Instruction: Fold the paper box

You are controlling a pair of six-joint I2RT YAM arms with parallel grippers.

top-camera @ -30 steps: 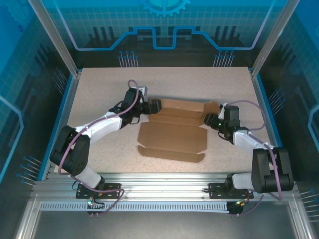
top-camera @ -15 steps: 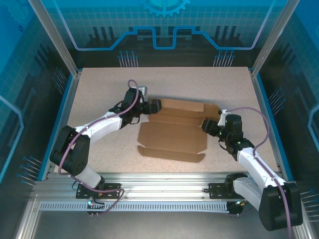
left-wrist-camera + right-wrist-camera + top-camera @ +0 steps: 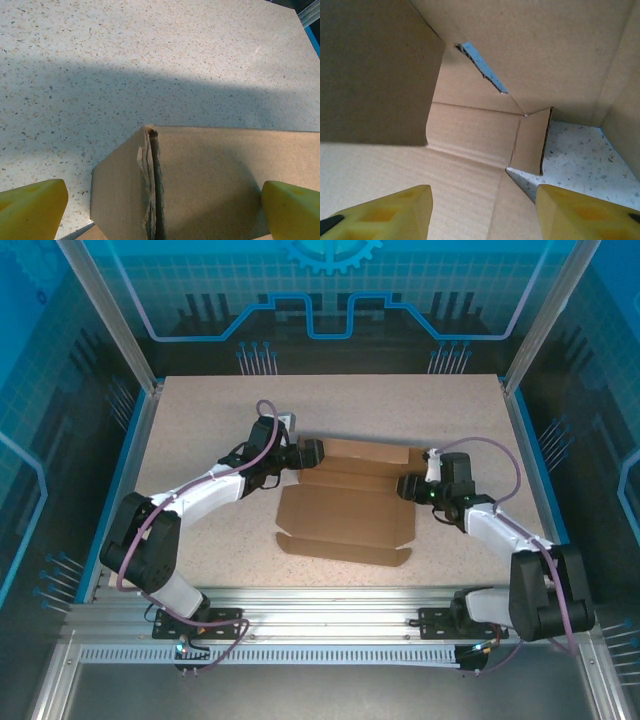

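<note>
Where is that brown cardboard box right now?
In the overhead view the paper box lies central on the table, between the left gripper and the right gripper.

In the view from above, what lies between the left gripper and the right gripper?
The far part of the paper box lies between the left gripper and the right gripper, one gripper at each end. The top external view shows this.

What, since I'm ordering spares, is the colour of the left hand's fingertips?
Bright yellow: the left hand shows its blocky fingertips best in the left wrist view.
</note>
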